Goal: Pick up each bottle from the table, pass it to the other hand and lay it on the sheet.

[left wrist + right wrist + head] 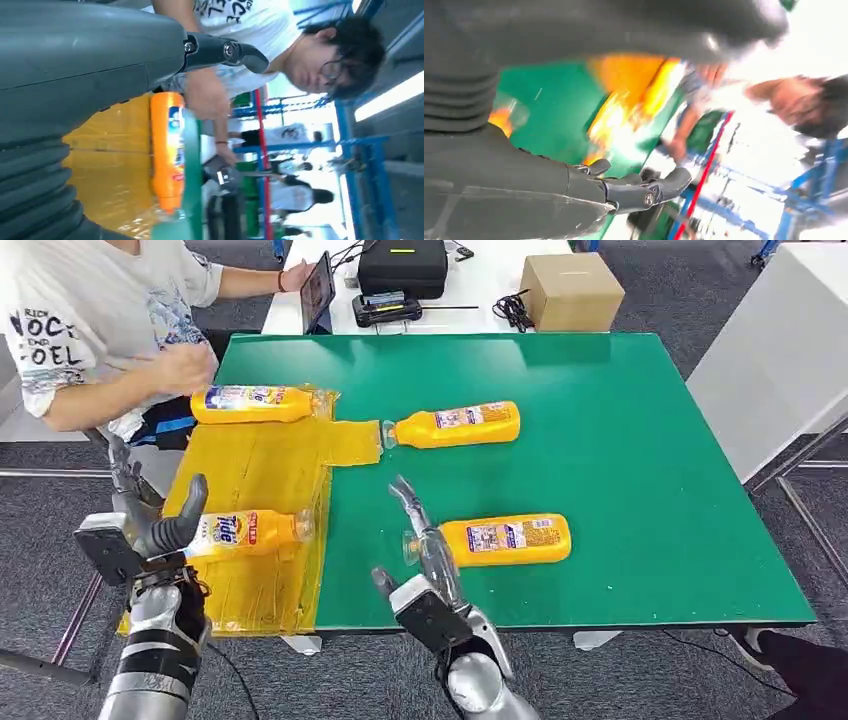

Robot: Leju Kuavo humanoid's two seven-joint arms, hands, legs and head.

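**Four bottles, two on the sheet**

I counted four orange bottles with clear caps, all lying on their sides, and located each relative to the yellow sheet (255, 470) draped over the table's left side. The far bottle (255, 404) lay along the sheet's far edge, cap toward the green. The Tide bottle (245, 533) lay on the sheet's near part, label up, cap at the sheet's right border. The middle bottle (455, 425) sat on the green just right of the sheet, its cap touching the sheet's jutting corner. The near bottle (495, 539) lay on the green, well right of the sheet.
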